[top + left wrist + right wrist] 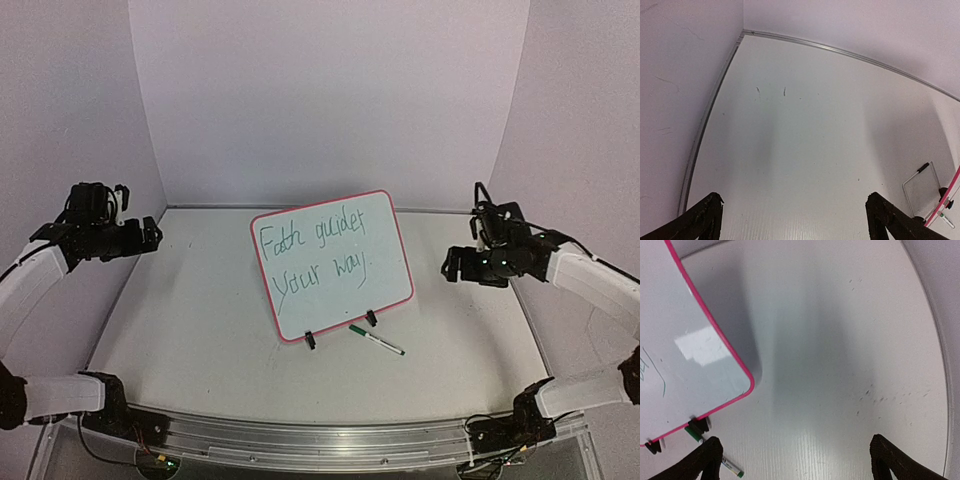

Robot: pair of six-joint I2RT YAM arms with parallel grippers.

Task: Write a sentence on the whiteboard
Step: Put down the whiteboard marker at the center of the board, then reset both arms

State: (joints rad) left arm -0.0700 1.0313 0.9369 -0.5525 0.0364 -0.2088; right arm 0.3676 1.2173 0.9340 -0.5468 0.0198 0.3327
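The whiteboard [330, 265] with its pink-red rim stands tilted on two black clip feet in the middle of the table; its lower corner [700, 370] also shows in the right wrist view. The sentence [312, 255] runs across it in green cursive, two lines. A green-capped marker [376, 340] lies on the table just in front of the board's right foot, also seen as marker [732, 469]. My left gripper [152, 236] hangs open at the far left, well clear of the board. My right gripper [452, 268] is open to the right of the board, holding nothing.
White walls close in the table on the left, back and right. A metal rail [320, 435] runs along the near edge between the arm bases. The board's thin wire stand [917, 187] shows behind the board in the left wrist view.
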